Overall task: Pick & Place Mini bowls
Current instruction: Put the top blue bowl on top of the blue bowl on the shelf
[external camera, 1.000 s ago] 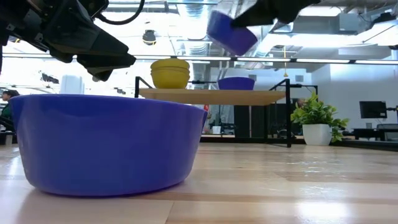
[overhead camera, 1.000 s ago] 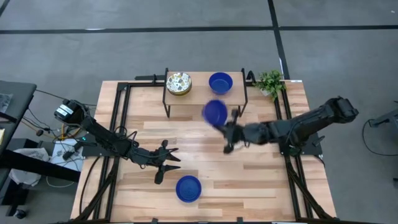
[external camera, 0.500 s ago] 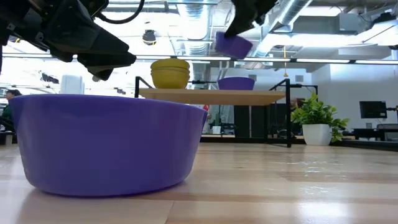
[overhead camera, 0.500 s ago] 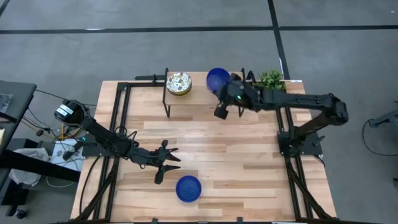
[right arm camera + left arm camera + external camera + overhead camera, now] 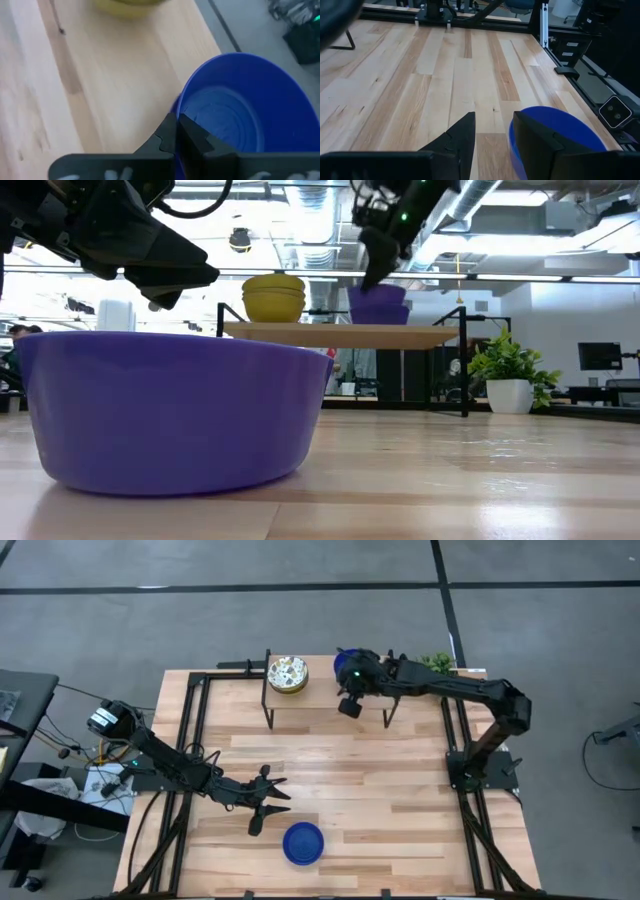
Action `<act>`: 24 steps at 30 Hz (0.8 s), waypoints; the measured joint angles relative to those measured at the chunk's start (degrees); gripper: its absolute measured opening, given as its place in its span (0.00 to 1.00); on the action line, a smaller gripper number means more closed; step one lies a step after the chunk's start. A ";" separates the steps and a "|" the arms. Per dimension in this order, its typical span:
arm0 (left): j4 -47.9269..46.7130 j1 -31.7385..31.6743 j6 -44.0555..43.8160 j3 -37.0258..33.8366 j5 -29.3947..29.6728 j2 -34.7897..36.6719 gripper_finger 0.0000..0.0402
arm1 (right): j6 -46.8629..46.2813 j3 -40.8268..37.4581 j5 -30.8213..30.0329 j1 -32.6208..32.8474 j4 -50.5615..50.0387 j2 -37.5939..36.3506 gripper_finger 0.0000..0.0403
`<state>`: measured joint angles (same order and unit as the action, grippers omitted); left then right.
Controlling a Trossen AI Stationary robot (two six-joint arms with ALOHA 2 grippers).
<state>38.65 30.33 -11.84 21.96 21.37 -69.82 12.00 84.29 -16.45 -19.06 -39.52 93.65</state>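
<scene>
A blue mini bowl [image 5: 235, 110] is in my right gripper [image 5: 177, 127], which is shut on it at the raised shelf [image 5: 320, 692] by the table's far edge. It is over a second blue bowl [image 5: 380, 314] standing on that shelf. A stack of cream, speckled bowls [image 5: 287, 673] stands on the shelf's left part and looks yellow from the side [image 5: 273, 297]. A third blue bowl [image 5: 303, 843] rests on its base near the table's near edge. My left gripper [image 5: 265, 798] hovers open just left of it and touches nothing. My right gripper pinches the blue bowl's rim [image 5: 187, 102] between its two fingers, one inside the bowl and one outside. The fingers come slanting down from the table's right side. The bowl is slightly tilted and appears to sit in the blue bowl on the shelf [image 5: 376, 294].
A small potted plant [image 5: 435, 667] stands at the table's far right, beside the shelf. Black frame rails [image 5: 190, 740] run along the table's left and right sides. Bare wood [image 5: 330, 770] lies between the shelf and the near blue bowl.
My right gripper has carried its blue bowl from above the table's middle toward the far edge. It has then lowered it onto the blue bowl on the shelf. It has stayed shut on the rim throughout.
</scene>
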 joint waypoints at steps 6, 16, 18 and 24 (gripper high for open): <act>-0.02 0.00 0.00 0.00 0.00 0.00 0.33 | -0.01 -0.02 -0.08 -0.54 -0.53 0.47 0.00; -0.02 0.00 0.00 0.00 0.00 0.00 0.33 | -0.03 -0.02 -0.22 -0.08 -2.23 -0.03 0.05; -0.02 0.00 0.00 0.00 0.00 0.00 0.33 | -0.05 -0.02 -0.24 -0.08 -2.25 -0.02 0.07; -0.02 0.00 0.00 0.00 0.00 0.00 0.33 | -1.47 -0.02 -1.99 -0.08 -2.24 -0.03 0.13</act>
<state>38.63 30.33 -11.84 21.96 21.37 -69.82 10.53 84.27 -18.44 -19.14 -41.76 93.62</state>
